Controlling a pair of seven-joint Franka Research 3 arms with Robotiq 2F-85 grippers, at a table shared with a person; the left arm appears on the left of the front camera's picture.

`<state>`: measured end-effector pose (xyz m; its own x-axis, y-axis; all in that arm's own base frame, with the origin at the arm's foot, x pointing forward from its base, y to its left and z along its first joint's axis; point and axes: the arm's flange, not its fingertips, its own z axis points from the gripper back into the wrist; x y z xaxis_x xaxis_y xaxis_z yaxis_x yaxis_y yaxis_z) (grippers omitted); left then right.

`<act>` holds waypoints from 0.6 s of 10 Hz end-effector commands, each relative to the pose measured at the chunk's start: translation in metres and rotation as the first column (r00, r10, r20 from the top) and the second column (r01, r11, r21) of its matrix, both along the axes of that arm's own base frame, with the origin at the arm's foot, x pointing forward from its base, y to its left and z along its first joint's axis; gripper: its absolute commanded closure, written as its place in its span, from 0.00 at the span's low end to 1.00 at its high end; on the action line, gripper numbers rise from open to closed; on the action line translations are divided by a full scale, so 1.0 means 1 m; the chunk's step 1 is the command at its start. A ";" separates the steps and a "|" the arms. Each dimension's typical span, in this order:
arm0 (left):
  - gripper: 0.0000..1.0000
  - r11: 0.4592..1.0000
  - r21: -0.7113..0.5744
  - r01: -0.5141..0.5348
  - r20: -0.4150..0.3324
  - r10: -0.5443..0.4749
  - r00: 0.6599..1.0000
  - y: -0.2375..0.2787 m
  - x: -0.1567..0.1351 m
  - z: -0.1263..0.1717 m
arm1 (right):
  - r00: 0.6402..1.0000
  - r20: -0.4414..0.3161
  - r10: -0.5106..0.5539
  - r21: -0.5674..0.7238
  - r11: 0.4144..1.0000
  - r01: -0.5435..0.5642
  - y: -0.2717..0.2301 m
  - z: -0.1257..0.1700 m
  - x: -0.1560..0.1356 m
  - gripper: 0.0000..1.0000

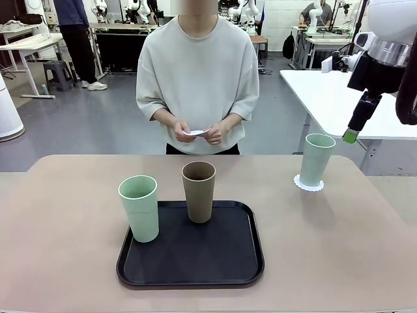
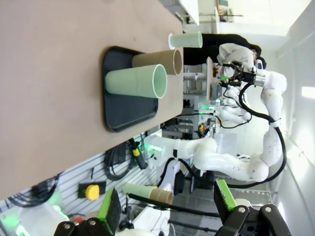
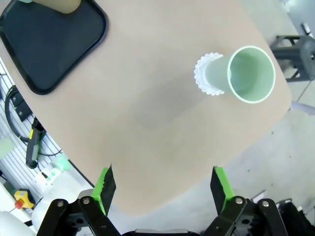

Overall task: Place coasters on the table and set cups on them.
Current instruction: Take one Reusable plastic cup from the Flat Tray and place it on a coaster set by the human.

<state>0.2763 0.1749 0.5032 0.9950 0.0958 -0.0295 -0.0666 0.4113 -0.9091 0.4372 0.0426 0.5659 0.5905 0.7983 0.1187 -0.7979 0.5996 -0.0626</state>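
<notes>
Matte beige-pink, smooth and round-cornered, the table [image 1: 365, 261] spreads across a workshop with a grey floor, and a white table [image 1: 326, 98] stands beyond its far right corner. Near the table's middle lies a black tray [image 1: 189, 264], a rounded square with a low raised rim and a faintly satin bed. On it stand two tall, handleless, tapered cups with a dull, chalky finish: a brown cup [image 1: 199, 191] at the tray's far edge and a mint-green cup [image 1: 139, 207] at its left edge, both upright. Well apart from the tray, toward the far right of the table, a second mint-green cup [image 1: 317, 159] stands upright on a coaster [image 1: 309, 184]. The coaster is a thin white paper disc whose scalloped, lace-like edge shows round the cup's base. Across the table a person in a pale, loose top holds another small white disc [image 1: 196, 132] between the hands [image 1: 218, 134] at waist height. The right gripper [image 3: 162, 184] hangs above the table's right end, up and to the right of the cup on its coaster, with its black, green-padded fingers spread wide and nothing between them. The left gripper [image 2: 165, 196] is likewise spread wide with nothing in its grasp; its wrist view looks along the tabletop toward the tray from beyond the table's edge.
</notes>
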 end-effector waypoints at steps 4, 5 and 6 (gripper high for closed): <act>0.00 1.000 -0.011 -0.005 0.005 0.005 1.000 0.000 -0.001 0.002 | 1.000 0.000 -0.001 0.000 1.000 0.001 -0.001 0.000 0.000 0.00; 0.00 1.000 -0.011 -0.005 0.005 0.005 1.000 0.000 -0.001 0.002 | 0.967 0.004 -0.253 0.042 0.967 0.253 -0.016 -0.010 0.001 0.00; 0.00 1.000 -0.011 -0.005 0.005 0.005 1.000 0.000 -0.001 0.002 | 0.894 -0.083 -0.440 -0.012 0.898 0.441 -0.039 -0.022 0.001 0.00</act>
